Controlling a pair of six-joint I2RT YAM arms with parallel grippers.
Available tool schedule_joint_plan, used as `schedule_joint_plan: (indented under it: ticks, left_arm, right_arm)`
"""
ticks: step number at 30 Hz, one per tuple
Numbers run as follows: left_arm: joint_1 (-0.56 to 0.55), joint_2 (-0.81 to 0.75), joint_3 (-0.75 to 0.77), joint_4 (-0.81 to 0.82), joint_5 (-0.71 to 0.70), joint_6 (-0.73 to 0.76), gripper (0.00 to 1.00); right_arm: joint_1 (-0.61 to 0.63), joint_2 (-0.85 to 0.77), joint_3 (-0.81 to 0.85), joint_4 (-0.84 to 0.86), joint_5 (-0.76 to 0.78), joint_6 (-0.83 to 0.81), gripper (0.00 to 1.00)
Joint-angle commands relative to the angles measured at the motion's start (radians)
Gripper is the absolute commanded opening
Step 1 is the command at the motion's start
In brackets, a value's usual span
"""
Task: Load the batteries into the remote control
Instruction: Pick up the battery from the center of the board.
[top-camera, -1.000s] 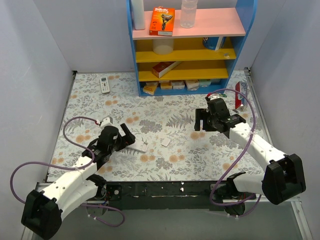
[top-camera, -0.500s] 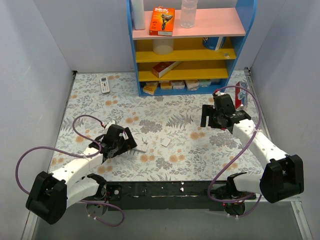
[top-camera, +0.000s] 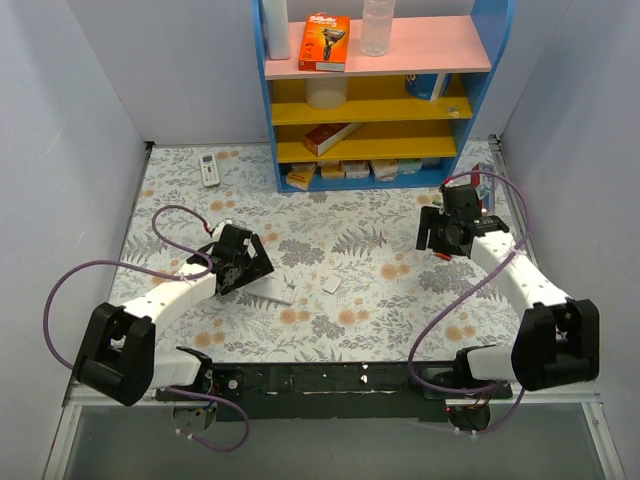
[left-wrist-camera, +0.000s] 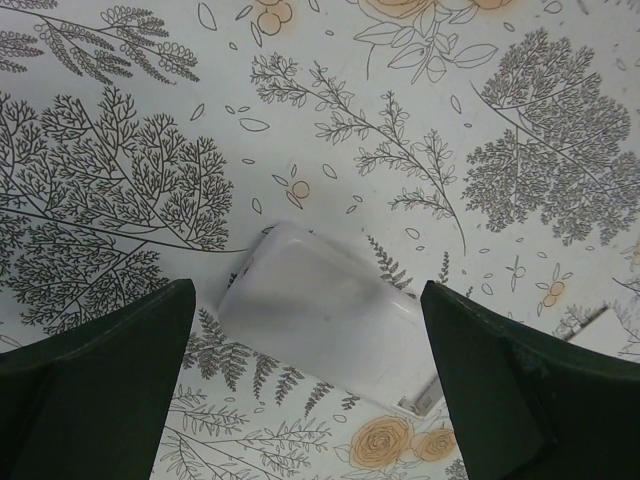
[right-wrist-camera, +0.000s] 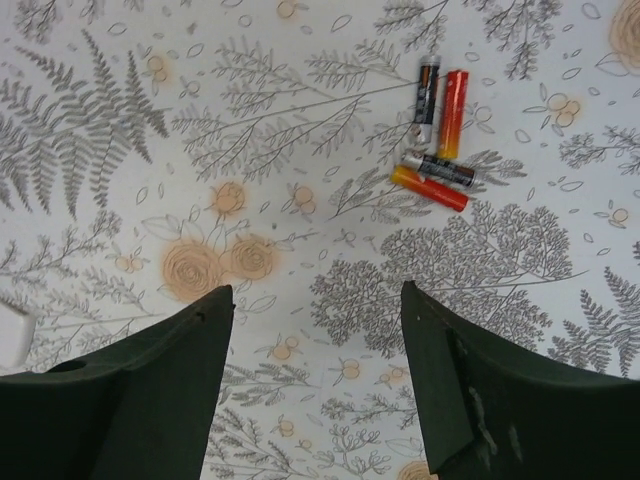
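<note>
The white remote control (left-wrist-camera: 320, 320) lies flat on the flowered table, its smooth back up and an open slot at its right end. My left gripper (left-wrist-camera: 305, 292) is open just above it, one finger on each side, not touching. In the top view the left gripper (top-camera: 248, 264) sits at the left end of the remote control (top-camera: 272, 290). Two red and two dark batteries (right-wrist-camera: 445, 135) lie in a loose cluster, ahead and to the right of my open, empty right gripper (right-wrist-camera: 315, 290). The right gripper (top-camera: 443, 234) is at the right of the table. The batteries show only as a small red bit by the right gripper in the top view.
A small white flat piece (top-camera: 330, 285) lies right of the remote control and shows in the left wrist view (left-wrist-camera: 600, 330). A smaller white remote with buttons (top-camera: 209, 168) lies at the back left. A blue shelf unit (top-camera: 375, 95) with boxes stands at the back.
My left gripper has moved down a little, over the remote control's left end. My right gripper has moved back and to the right. The remote control has stayed put.
</note>
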Motion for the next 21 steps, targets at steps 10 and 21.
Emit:
schedule_joint_plan:
  ticks: [10, 21]
  left_arm:
    - [0.005, 0.025, 0.014, 0.011, 0.092, 0.082, 0.98]
    - [0.005, 0.031, 0.035, 0.016, 0.122, 0.113, 0.98]
  right_arm:
    - [-0.152, 0.346, 0.247, -0.010, 0.068, -0.041, 0.53]
    - [-0.334, 0.377, 0.206, 0.034, -0.084, -0.073, 0.53]
